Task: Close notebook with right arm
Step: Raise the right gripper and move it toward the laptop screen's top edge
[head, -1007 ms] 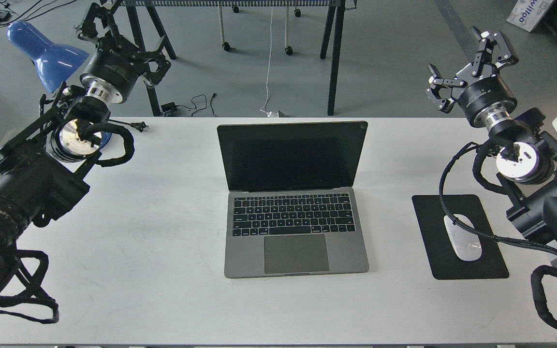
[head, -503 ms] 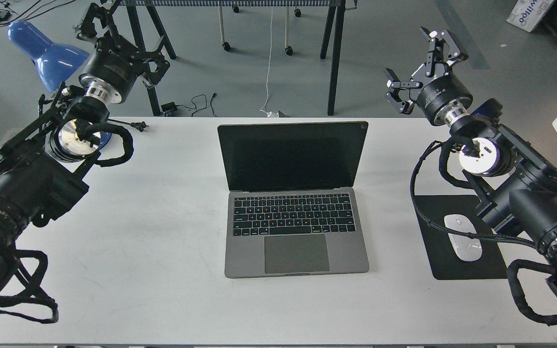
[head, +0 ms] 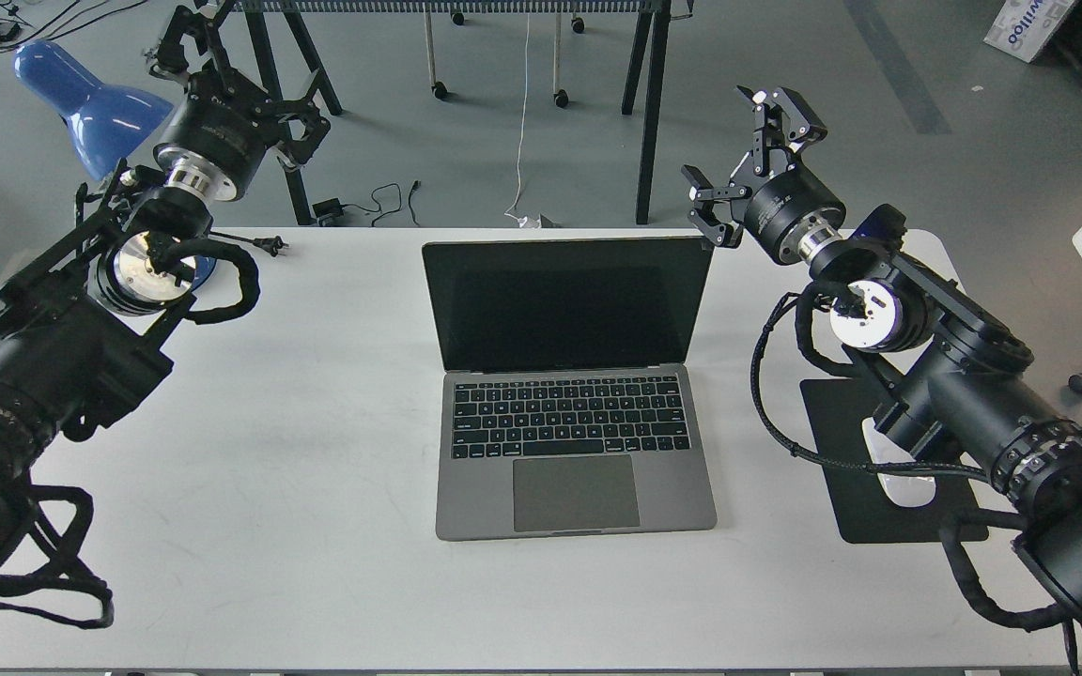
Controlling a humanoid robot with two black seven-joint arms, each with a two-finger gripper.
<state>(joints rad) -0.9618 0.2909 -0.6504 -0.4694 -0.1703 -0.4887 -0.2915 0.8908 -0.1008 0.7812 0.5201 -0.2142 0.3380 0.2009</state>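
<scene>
The notebook (head: 577,441) lies open in the middle of the white table (head: 297,488), a grey metal laptop with black keys, a large trackpad and a dark upright screen (head: 564,300). My right arm (head: 935,376) comes in from the lower right. Its gripper (head: 740,155) is open and empty, held above the table's far edge, just right of and beyond the screen's top right corner, apart from it. My left gripper (head: 245,80) is open and empty at the far left, by the blue lamp.
A black mouse pad (head: 865,516) with a white mouse (head: 907,490) lies right of the notebook, partly under my right arm. A blue lamp (head: 90,94) stands at the far left. Trestle legs (head: 649,113) and cables are on the floor beyond the table.
My right arm has swung left and a little down, bringing its open gripper from the far right toward the screen's top right corner. The left arm and the notebook have not moved.
</scene>
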